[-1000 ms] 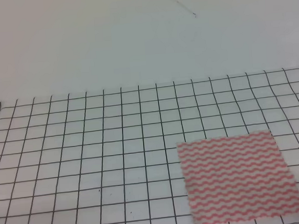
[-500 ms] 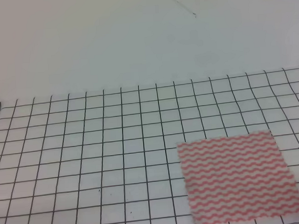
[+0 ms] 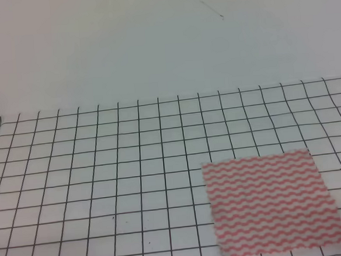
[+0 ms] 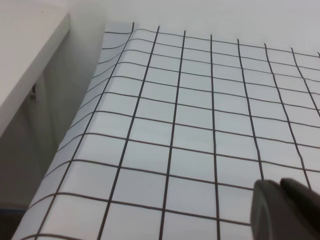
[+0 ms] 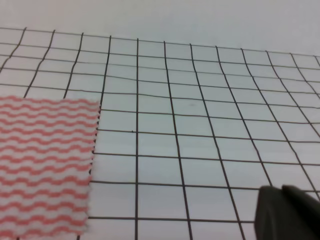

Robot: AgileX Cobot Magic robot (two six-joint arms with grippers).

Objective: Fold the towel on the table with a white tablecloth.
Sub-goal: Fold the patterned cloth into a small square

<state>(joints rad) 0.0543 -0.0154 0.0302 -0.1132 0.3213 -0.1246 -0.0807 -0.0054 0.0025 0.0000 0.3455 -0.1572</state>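
The towel (image 3: pixel 273 203) is lying flat and unfolded on the white tablecloth (image 3: pixel 104 185), sitting toward the front right of the surface (image 3: pixel 56 171) in the high view, pink wavy stripes facing up. Nothing is touching it. In the right wrist view it's showing at the left edge, well apart from the right claw (image 5: pixel 287 214), which is only peeking in as a dark lump at the bottom right corner. Same deal with the left claw (image 4: pixel 285 210), hanging over bare grid near where the cloth is draping off the edge. Honestly can't tell whether either claw is clenched or released.
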